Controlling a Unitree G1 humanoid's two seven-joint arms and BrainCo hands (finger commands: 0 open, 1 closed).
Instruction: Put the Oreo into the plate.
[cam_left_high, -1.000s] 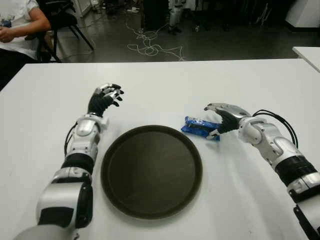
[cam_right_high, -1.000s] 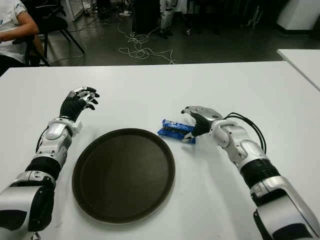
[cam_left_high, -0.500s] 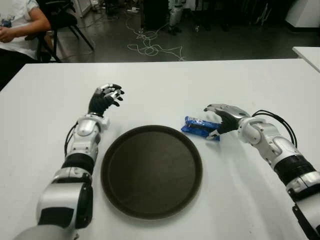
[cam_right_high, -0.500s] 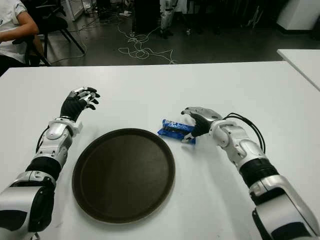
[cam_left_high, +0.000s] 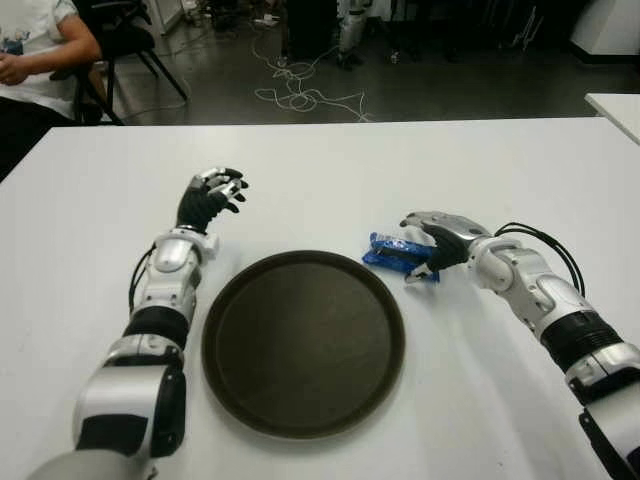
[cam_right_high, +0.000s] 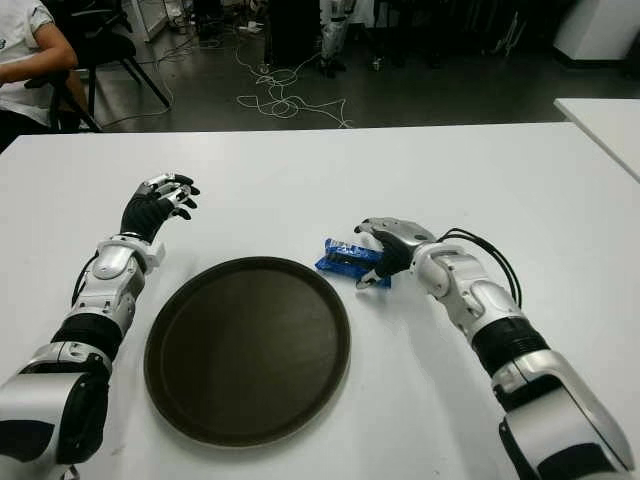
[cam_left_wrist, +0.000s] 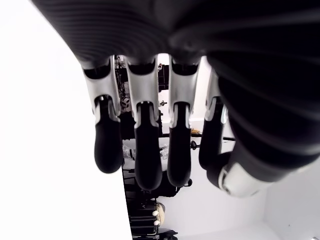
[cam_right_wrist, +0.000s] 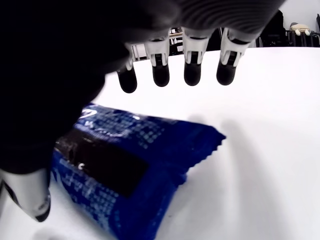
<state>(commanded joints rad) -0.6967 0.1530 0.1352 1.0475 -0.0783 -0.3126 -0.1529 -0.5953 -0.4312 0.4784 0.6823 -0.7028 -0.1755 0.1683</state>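
"One blue Oreo pack (cam_left_high: 396, 254) is all I count on the white table (cam_left_high: 330, 170). Where does it lie?"

"Flat on the table, just off the plate's far right edge, near the rim but outside it. The plate (cam_left_high: 303, 341) is round, dark and bare, in front of the robot between its two arms."

"And the right hand?"

"The right hand (cam_left_high: 438, 240) is over the right end of the pack. In the wrist view, four fingertips (cam_right_wrist: 194, 73) hang in a row above the table on the pack's far side, clear of the wrapper, while the thumb (cam_right_wrist: 30, 195) comes down at the near side, by the pack's corner. So the pack sits in the gap between fingers and thumb."

"Is it gripped?"

"No. The fingers are curved but spread, with white table showing between their tips and the wrapper. The pack lies with its own shadow on the table. Whether the thumb touches the wrapper I cannot tell."

"The left hand?"

"The left hand (cam_left_high: 210, 195) shows beyond the plate's left edge, on the left side of the table. Its fingers (cam_left_wrist: 143, 150) are loosely bent and hold nothing."

"Anything else?"

"A person (cam_left_high: 35, 60) sits on a chair (cam_left_high: 120, 45) past the far left corner of the table, and cables (cam_left_high: 300, 95) lie tangled on the dark floor beyond it."
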